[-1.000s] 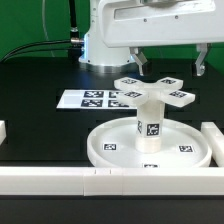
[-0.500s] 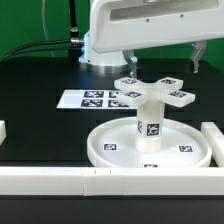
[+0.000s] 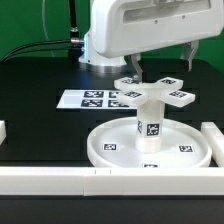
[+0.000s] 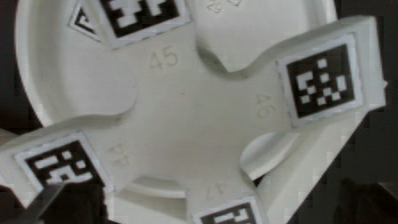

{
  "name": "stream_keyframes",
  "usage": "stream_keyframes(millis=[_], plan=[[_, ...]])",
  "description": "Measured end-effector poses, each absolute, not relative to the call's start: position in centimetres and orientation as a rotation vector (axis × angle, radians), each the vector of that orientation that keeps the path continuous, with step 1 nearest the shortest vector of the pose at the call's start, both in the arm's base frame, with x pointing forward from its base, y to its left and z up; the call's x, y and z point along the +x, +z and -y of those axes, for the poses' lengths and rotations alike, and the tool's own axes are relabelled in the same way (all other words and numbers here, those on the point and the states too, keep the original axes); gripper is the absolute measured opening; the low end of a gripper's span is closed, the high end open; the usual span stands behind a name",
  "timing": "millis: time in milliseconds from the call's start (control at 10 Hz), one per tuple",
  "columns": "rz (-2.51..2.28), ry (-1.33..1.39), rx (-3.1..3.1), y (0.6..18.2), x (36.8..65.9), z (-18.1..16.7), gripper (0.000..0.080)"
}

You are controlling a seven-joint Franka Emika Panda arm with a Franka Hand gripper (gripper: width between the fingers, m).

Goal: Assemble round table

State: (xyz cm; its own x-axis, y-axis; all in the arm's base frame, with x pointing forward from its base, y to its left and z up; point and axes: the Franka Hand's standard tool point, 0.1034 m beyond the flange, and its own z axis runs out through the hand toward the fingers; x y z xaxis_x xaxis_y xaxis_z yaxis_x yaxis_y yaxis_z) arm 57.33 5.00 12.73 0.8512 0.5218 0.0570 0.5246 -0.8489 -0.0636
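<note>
The large rimmed round disc [image 3: 100, 150] lies at the front of the table. The short cylinder leg [image 3: 149, 128] stands upright at its centre. The cross-shaped four-arm piece [image 3: 152, 93] sits on top of the leg. My gripper [image 3: 160, 63] is open just above the cross piece, with one finger [image 3: 134, 68] near its far left arm and the other beyond its far right arm, touching nothing. The wrist view looks straight down on the cross piece [image 4: 196, 100] and its tagged arms, with the disc [image 4: 54, 70] beneath. The fingertips hardly show there.
The marker board [image 3: 85, 99] lies flat behind the disc toward the exterior view's left. White border blocks run along the front edge [image 3: 60, 180], at the right [image 3: 211, 135] and at the left [image 3: 3, 130]. The robot's base stands at the back.
My gripper has shifted slightly sideways above the cross piece, still open. The disc, leg and cross piece have not moved.
</note>
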Motion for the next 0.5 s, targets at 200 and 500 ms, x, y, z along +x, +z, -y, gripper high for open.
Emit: stream_keyframes(millis=[200,500], plan=[[1.255,-0.122,-2.842,12.64,57.68,-4.79,0.0649],[1.688,-0.103,-2.634,12.1,57.45,-4.04,0.0649]])
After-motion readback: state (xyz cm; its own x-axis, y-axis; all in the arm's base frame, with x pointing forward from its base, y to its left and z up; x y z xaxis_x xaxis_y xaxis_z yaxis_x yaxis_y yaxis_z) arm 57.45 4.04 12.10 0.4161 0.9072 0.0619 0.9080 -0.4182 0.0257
